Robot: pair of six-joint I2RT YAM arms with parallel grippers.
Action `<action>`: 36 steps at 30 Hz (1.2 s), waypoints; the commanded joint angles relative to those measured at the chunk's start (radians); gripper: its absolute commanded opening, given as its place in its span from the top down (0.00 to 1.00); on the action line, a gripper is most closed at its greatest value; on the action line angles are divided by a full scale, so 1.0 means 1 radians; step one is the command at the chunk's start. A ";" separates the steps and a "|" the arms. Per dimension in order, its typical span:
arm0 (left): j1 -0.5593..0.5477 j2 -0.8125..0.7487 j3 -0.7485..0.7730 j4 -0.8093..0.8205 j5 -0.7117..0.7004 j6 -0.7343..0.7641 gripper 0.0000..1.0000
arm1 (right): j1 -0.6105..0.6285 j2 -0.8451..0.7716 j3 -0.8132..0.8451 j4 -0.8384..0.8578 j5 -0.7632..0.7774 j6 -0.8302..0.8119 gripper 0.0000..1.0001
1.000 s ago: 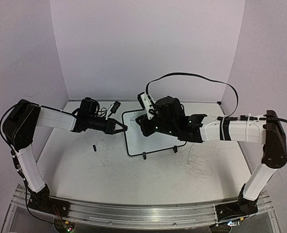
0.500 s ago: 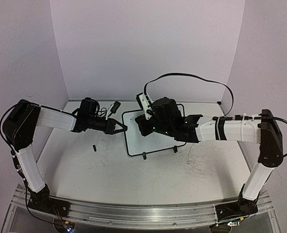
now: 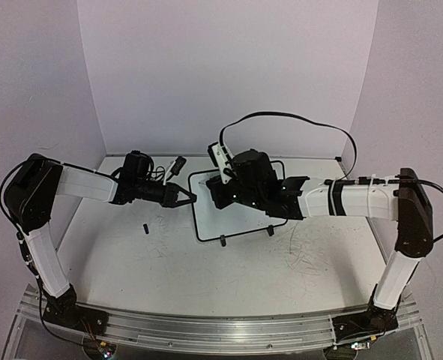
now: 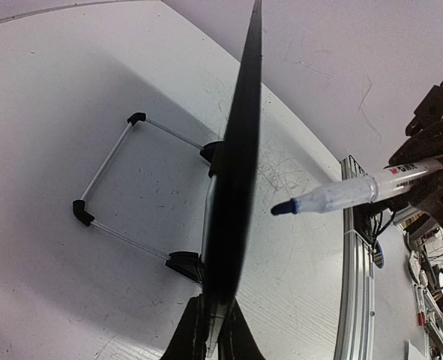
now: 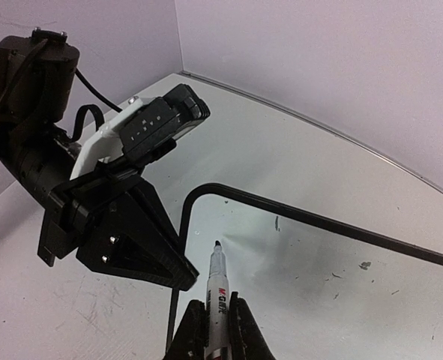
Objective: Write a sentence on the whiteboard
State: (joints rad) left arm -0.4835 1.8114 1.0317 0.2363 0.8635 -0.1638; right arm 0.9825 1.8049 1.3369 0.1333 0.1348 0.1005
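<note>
**Desk:** What does the overhead show?

**Stringer:** The whiteboard [image 3: 232, 221] stands propped mid-table [image 3: 131, 270]. The left gripper [image 3: 189, 197] is clamped on its left edge. The right arm [image 3: 341, 201] reaches across the top, and its claw is hidden under the wrist.

**Desk:** And the left wrist camera?

**Stringer:** The board runs edge-on, a thin black frame pinched between the fingers [image 4: 193, 339]. Its wire stand [image 4: 107, 165] is splayed out behind. An uncapped blue-tipped marker [image 4: 341, 196] points at the writing face, tip close to it.

**Desk:** The right wrist?

**Stringer:** The right gripper [image 5: 217, 322] is clenched on that marker's barrel. The nib is poised by the board's upper-left corner; touching or just off, I cannot tell. The face is white and lightly specked, inside a rounded black frame. No sentence shows on it.

**Desk:** How should the stroke go?

**Stringer:** My judgement: hold the left clamp firm so the board cannot rock. Press lightly, begin high and left, and leave room for the whole line.
</note>
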 commanded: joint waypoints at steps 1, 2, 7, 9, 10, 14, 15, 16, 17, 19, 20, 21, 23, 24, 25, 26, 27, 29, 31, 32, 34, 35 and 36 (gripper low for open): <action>0.003 -0.037 -0.018 -0.029 -0.016 -0.006 1.00 | 0.005 0.024 0.051 0.036 0.024 -0.014 1.00; 0.004 -0.037 -0.017 -0.029 -0.016 -0.006 1.00 | 0.005 0.026 0.052 0.035 0.025 -0.015 1.00; 0.003 -0.041 -0.017 -0.029 -0.016 -0.006 1.00 | 0.004 0.036 0.054 0.033 0.026 -0.013 1.00; 0.003 -0.041 -0.017 -0.029 -0.016 -0.006 1.00 | 0.004 0.041 0.055 0.031 0.028 -0.010 1.00; 0.003 -0.042 -0.017 -0.030 -0.016 -0.006 1.00 | 0.004 0.043 0.056 0.031 0.030 -0.010 1.00; 0.004 -0.043 -0.017 -0.030 -0.015 -0.006 1.00 | 0.004 0.048 0.060 0.025 0.042 -0.003 1.00; 0.004 -0.043 -0.018 -0.030 -0.015 -0.006 1.00 | 0.004 0.048 0.060 0.023 0.045 -0.001 1.00; 0.003 -0.043 -0.018 -0.030 -0.015 -0.006 1.00 | 0.004 0.049 0.060 0.021 0.047 0.000 1.00; 0.003 -0.043 -0.018 -0.030 -0.015 -0.006 1.00 | 0.004 0.050 0.059 0.019 0.049 0.001 1.00; 0.003 -0.043 -0.017 -0.030 -0.014 -0.006 1.00 | 0.005 0.053 0.058 0.015 0.053 0.004 1.00; 0.003 -0.044 -0.017 -0.030 -0.014 -0.006 1.00 | 0.004 0.053 0.058 0.013 0.056 0.006 1.00; 0.003 -0.044 -0.018 -0.030 -0.014 -0.006 1.00 | 0.005 0.054 0.058 0.011 0.058 0.007 1.00; 0.003 -0.044 -0.017 -0.030 -0.014 -0.006 1.00 | 0.005 0.055 0.058 0.007 0.062 0.011 1.00; 0.003 -0.044 -0.017 -0.030 -0.014 -0.006 1.00 | 0.005 0.055 0.057 0.005 0.063 0.012 1.00; 0.003 -0.044 -0.017 -0.030 -0.014 -0.006 1.00 | 0.005 0.055 0.056 0.004 0.064 0.013 1.00; 0.003 -0.044 -0.017 -0.029 -0.014 -0.006 1.00 | 0.005 0.054 0.055 0.002 0.065 0.014 1.00; 0.003 -0.045 -0.017 -0.029 -0.014 -0.006 1.00 | 0.004 0.053 0.053 0.000 0.065 0.014 1.00; 0.003 -0.046 -0.018 -0.029 -0.014 -0.006 1.00 | 0.005 0.053 0.049 -0.003 0.064 0.017 1.00; 0.003 -0.046 -0.017 -0.030 -0.015 -0.006 1.00 | 0.005 0.052 0.047 -0.005 0.061 0.020 1.00; 0.003 -0.046 -0.017 -0.030 -0.014 -0.006 1.00 | 0.005 0.051 0.045 -0.006 0.060 0.022 1.00; 0.003 -0.046 -0.017 -0.030 -0.014 -0.006 1.00 | 0.005 0.049 0.038 -0.008 0.058 0.025 1.00; 0.003 -0.046 -0.018 -0.030 -0.016 -0.006 1.00 | 0.004 0.046 0.035 -0.008 0.056 0.027 1.00; 0.003 -0.045 -0.018 -0.031 -0.016 -0.006 1.00 | 0.004 0.043 0.031 -0.009 0.056 0.029 1.00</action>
State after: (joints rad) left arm -0.4835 1.8111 1.0313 0.2363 0.8616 -0.1638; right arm 0.9871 1.8462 1.3526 0.1326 0.1642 0.1134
